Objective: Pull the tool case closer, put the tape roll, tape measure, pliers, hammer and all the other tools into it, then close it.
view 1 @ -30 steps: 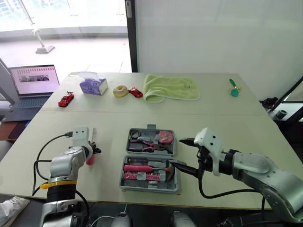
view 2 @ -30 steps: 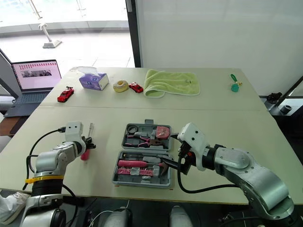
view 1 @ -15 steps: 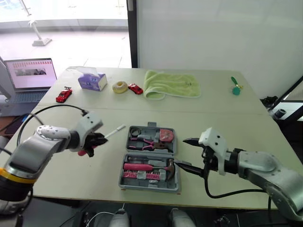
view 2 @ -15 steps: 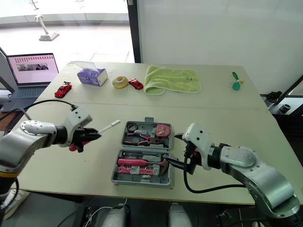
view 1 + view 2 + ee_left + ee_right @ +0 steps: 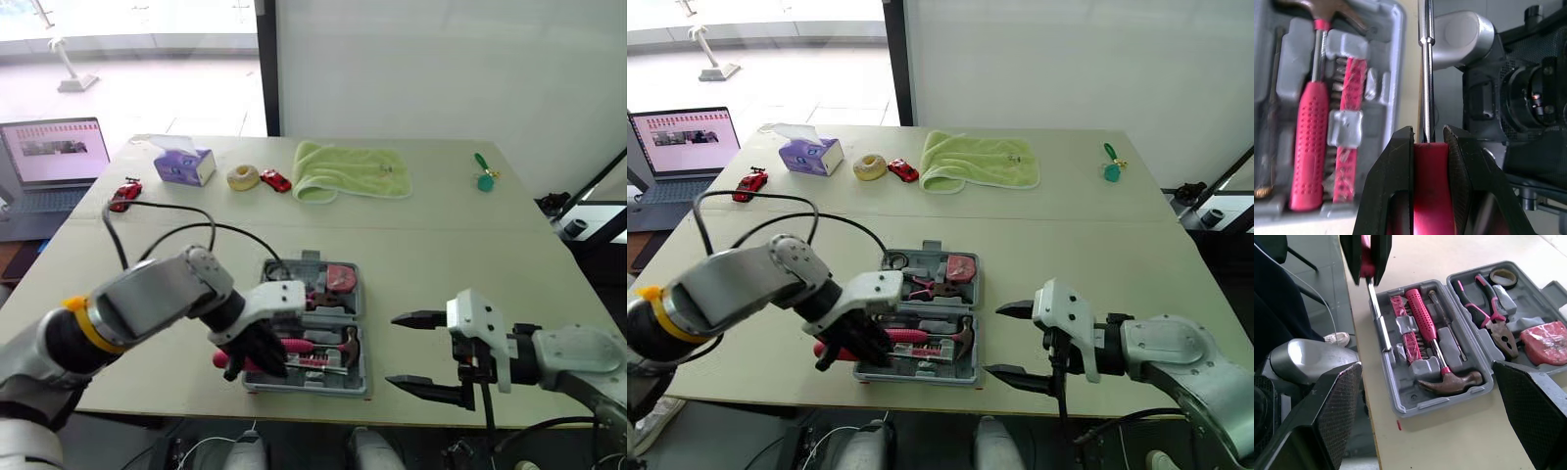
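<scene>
The grey tool case lies open near the table's front edge. In it are a pink-handled hammer, pliers, a pink tape measure and a black tape roll. My left gripper is shut on the red handle of a screwdriver at the case's front left corner. The screwdriver's shaft runs along the case's front rim. To the right of the case, my right gripper hangs open and holds nothing.
Along the back of the table are a green towel, a tissue box, a yellowish roll, two red toy cars and a small green item. A laptop stands off the table's left side.
My left arm has swung from the table's left side to the case's front left corner, carrying the screwdriver. My right gripper has drawn back to the right, away from the case.
</scene>
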You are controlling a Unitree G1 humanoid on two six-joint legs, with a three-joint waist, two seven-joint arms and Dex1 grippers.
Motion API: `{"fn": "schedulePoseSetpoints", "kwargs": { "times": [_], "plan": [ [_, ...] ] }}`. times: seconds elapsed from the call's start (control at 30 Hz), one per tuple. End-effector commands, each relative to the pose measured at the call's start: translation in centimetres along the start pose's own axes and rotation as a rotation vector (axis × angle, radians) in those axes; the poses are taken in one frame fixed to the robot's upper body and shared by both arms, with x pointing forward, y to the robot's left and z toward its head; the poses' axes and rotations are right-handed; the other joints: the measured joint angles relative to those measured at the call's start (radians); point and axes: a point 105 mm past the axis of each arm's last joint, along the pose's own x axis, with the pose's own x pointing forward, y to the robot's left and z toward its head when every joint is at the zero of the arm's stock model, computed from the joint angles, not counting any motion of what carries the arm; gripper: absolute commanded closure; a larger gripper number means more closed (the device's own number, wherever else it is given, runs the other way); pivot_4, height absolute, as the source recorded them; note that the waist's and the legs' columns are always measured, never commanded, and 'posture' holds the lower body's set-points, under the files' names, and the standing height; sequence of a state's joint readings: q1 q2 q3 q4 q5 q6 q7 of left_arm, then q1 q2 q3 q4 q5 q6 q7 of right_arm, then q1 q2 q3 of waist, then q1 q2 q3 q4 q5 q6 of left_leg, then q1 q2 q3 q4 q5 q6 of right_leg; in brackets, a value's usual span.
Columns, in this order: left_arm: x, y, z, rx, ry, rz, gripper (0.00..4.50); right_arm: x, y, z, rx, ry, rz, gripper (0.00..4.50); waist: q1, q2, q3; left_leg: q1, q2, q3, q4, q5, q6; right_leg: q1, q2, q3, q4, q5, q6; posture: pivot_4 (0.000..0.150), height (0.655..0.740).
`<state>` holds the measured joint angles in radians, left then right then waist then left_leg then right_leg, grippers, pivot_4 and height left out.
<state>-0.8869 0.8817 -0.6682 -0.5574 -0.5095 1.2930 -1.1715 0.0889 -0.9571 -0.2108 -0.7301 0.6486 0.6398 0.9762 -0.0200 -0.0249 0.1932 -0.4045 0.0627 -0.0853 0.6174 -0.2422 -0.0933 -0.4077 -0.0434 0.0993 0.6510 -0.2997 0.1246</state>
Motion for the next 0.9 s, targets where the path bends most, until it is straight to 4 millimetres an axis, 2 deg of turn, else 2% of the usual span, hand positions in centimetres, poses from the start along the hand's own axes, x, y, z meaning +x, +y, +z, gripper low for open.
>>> {"fn": "schedulePoseSetpoints", "kwargs": {
  "times": [0.03, 0.1, 0.27, 0.5, 0.9],
  "plan": [
    [0.9, 0.2, 0.0, 0.036, 0.023, 0.056, 4.1, -0.4, 0.0, 0.6, -0.042, -0.006, 0.001, 0.0, 0.001, 0.0, 0.0, 0.0, 0.0, 0.0, 0.001, 0.0, 0.0, 0.0, 0.0, 0.0, 0.0, 0.0, 0.0, 0.15, 0.74],
    [1.5, 1.0, 0.1, 0.053, 0.029, 0.108, 4.1, -0.4, 0.1, 0.5, -0.044, 0.0, 0.01, 0.0, 0.003, 0.0, 0.0, 0.0, 0.0, 0.0, 0.002, 0.0, 0.0, 0.001, 0.0, 0.0, 0.0, 0.0, 0.0, 0.15, 0.74],
    [2.9, 1.5, 0.0, 0.053, 0.04, 0.145, 4.1, -0.4, 0.1, 0.3, -0.048, 0.011, 0.028, 0.0, 0.006, 0.0, 0.0, -0.002, 0.0, 0.0, 0.007, -0.001, 0.001, 0.001, 0.0, 0.0, 0.0, 0.001, 0.002, 0.15, 0.74],
    [4.2, 0.9, 0.1, 0.03, 0.029, 0.135, 4.1, -0.3, -0.2, 0.1, -0.053, 0.021, 0.044, 0.0, 0.005, 0.0, 0.0, -0.002, 0.0, 0.0, 0.012, -0.003, 0.006, 0.003, 0.0, 0.0, 0.002, 0.001, 0.003, 0.15, 0.74],
    [6.1, 0.8, 0.1, 0.025, 0.026, 0.129, 4.1, -0.1, 0.5, 0.0, -0.034, 0.034, 0.059, 0.0, 0.007, 0.0, 0.0, -0.002, 0.0, 0.0, 0.013, -0.003, 0.006, 0.003, 0.0, 0.0, 0.002, 0.002, 0.003, 0.15, 0.74]
  ]
}}
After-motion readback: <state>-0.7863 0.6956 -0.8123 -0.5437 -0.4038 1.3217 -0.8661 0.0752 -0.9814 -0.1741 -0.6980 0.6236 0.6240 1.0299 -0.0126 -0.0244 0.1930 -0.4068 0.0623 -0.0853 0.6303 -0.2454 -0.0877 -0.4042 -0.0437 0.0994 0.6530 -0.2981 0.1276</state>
